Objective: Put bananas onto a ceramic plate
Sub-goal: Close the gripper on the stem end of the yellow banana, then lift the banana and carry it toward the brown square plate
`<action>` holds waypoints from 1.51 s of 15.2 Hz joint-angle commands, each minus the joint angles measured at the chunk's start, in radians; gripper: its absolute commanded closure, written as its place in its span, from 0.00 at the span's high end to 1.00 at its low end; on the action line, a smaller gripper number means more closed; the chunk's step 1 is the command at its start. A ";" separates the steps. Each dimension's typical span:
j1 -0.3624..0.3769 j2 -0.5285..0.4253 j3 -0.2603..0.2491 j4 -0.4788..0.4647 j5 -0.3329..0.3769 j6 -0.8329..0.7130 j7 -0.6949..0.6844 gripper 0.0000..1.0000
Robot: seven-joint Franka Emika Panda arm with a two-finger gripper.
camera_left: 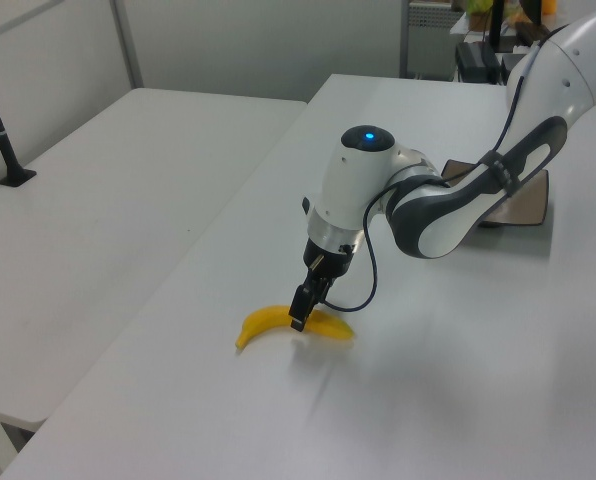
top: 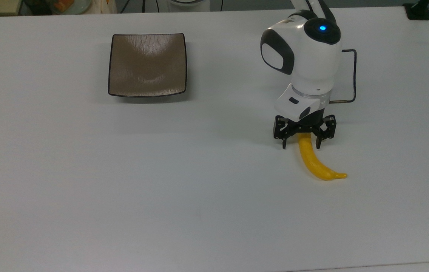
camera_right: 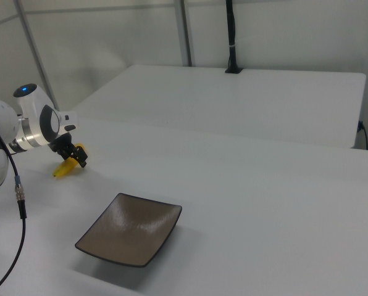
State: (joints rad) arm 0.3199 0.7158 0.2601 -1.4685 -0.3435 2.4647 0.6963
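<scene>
Reaching down over the white table, the gripper spreads its fingers wide astride the banana, near its upper end in the top view. Well apart, the ceramic plate sits bare. No writing is readable.
</scene>
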 commanded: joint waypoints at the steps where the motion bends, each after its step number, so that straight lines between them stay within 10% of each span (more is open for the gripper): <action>1: 0.002 0.007 -0.002 0.019 -0.035 0.013 0.022 0.35; 10: -0.019 -0.035 -0.002 0.019 -0.025 -0.018 0.002 0.26; 16: -0.074 -0.150 0.007 0.014 0.162 -0.315 -0.334 0.26; 23: -0.174 -0.361 -0.019 -0.094 0.189 -0.578 -0.573 0.26</action>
State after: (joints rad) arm 0.1916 0.4931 0.2586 -1.4376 -0.1811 1.9207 0.2305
